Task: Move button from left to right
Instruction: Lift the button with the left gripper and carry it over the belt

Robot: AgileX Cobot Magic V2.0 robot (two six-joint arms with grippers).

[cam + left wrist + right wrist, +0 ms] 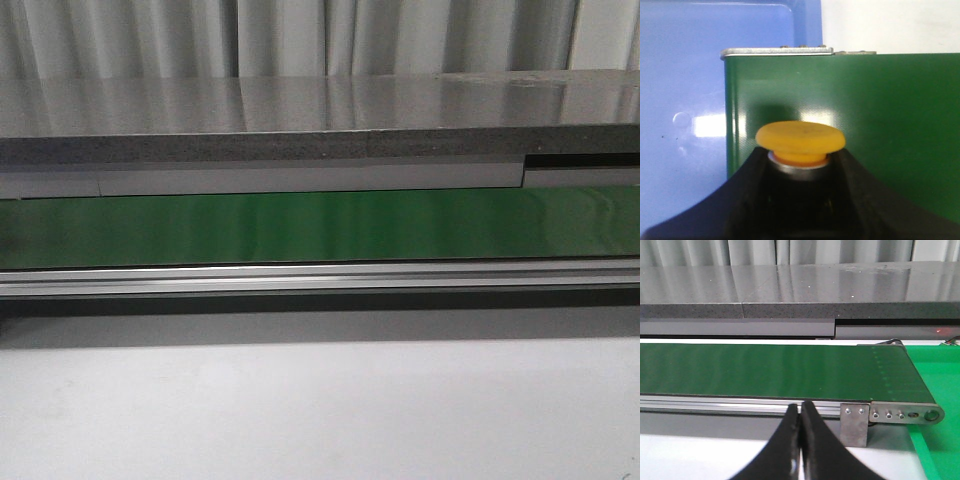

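Yellow-capped, the button (800, 137) is gripped by the left pincer (800, 200) above the green belt (850, 125), near the belt's end beside a blue tray (685, 75). The right pincer (800, 440) is clenched on nothing, near the belt's other end. If the grip on the body loosens, the button could be dropped or tipped. No writing can be read.

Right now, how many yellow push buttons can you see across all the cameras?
1. The button shows only in the left wrist view, gripped between the left gripper's fingers over the green conveyor belt. None shows in the front or right wrist views; others may lie outside them.
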